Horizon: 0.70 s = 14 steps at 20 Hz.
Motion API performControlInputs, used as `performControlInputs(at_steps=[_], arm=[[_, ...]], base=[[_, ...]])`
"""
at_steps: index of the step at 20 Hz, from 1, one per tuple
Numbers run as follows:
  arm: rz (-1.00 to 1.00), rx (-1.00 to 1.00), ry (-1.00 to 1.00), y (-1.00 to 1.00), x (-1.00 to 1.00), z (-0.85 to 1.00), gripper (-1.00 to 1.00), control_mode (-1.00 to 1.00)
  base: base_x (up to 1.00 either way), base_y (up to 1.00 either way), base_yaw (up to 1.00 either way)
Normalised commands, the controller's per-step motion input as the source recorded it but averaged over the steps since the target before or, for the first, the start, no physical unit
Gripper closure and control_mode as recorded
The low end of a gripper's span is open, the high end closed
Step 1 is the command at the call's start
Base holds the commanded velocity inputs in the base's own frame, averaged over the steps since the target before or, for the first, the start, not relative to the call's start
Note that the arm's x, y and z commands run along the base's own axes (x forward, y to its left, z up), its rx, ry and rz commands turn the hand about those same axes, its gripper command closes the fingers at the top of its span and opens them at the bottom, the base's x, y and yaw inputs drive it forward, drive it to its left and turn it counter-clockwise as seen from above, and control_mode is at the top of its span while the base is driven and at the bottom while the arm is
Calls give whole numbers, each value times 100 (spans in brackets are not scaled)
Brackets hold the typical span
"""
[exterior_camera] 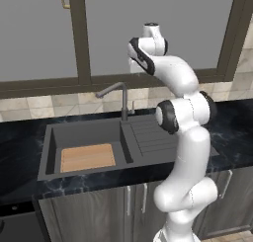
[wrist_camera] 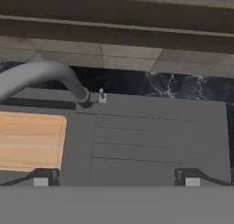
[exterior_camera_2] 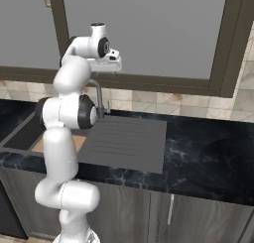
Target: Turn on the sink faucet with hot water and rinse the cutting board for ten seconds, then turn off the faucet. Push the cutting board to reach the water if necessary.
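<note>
The dark grey sink [exterior_camera: 49, 152] holds the tan cutting board [exterior_camera: 88, 157] flat on the basin floor, toward the front. This cutting board [wrist_camera: 28, 140] lies at the left of the hand view. The sink faucet [exterior_camera: 123, 101] stands behind the basin's right corner with its spout angled left and a small lever [wrist_camera: 102, 96] on its right side. The water is out of view. My gripper [wrist_camera: 116, 178] hangs open and empty high above the faucet [wrist_camera: 43, 74] and the ribbed drainboard [wrist_camera: 155, 141], touching nothing. From the right base view the hand [exterior_camera_2: 106, 62] sits near window height.
Black marbled countertop [exterior_camera_2: 208, 152] runs on both sides of the sink. A tiled backsplash [exterior_camera: 49, 105] and a dark-framed window [exterior_camera: 81, 38] rise behind the faucet. Cabinet doors [exterior_camera: 128, 201] sit below the counter's front edge.
</note>
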Motion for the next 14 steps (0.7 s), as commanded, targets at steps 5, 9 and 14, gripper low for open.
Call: performControlInputs(at_steps=[5,9,14], arm=[[1,3,-40,-5,-61,-79,-100,-100],[0,1,-40,-1,-33,-54,-100,-100],[0,2,-38,0,-6,-29,-100,-100]], base=[[0,0,0],[0,0,0],[0,0,0]])
